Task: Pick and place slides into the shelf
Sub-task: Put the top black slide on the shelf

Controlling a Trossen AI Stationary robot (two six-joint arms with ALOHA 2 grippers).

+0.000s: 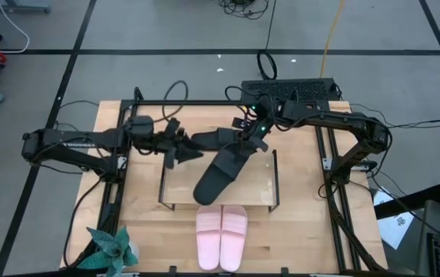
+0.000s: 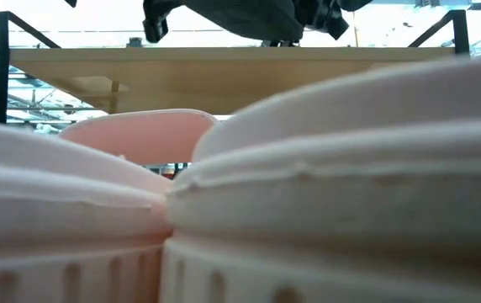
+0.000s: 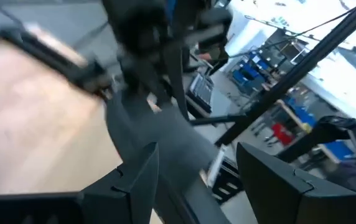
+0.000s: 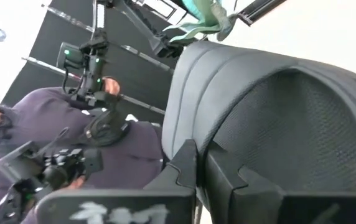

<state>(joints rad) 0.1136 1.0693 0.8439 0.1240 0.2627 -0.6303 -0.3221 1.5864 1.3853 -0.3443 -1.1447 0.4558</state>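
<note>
The right gripper (image 1: 252,138) is above the shelf (image 1: 270,189), its fingers (image 4: 187,163) pinched tight on the strap edge of a black slide (image 1: 221,171). That slide hangs from the fingers at a slant over the shelf's light board, its far end pointing toward the pink pair. In the right wrist view the ribbed black strap (image 4: 277,112) rises just beyond the fingertips and fills most of the picture.

The left gripper (image 1: 181,146) is close beside the right one, with its fingers (image 3: 134,180) spread apart. Between and just past them lies the dark surface of the same black slide (image 1: 208,140), which sits between the two grippers; whether the pads touch it cannot be told.

The two pink slides (image 1: 221,236) lie side by side on the wooden tabletop (image 1: 305,231), in front of the shelf and well away from both grippers. In the low view they press right up to the camera (image 2: 308,168), with the shelf board (image 2: 224,71) behind them.

A green plant (image 1: 111,248) is at a table corner. Past the table, the floor is grey with dark lines, a black power strip (image 1: 289,90) and cables lie at the far edge, and a person in a purple top (image 4: 91,149) shows in the right wrist view.
</note>
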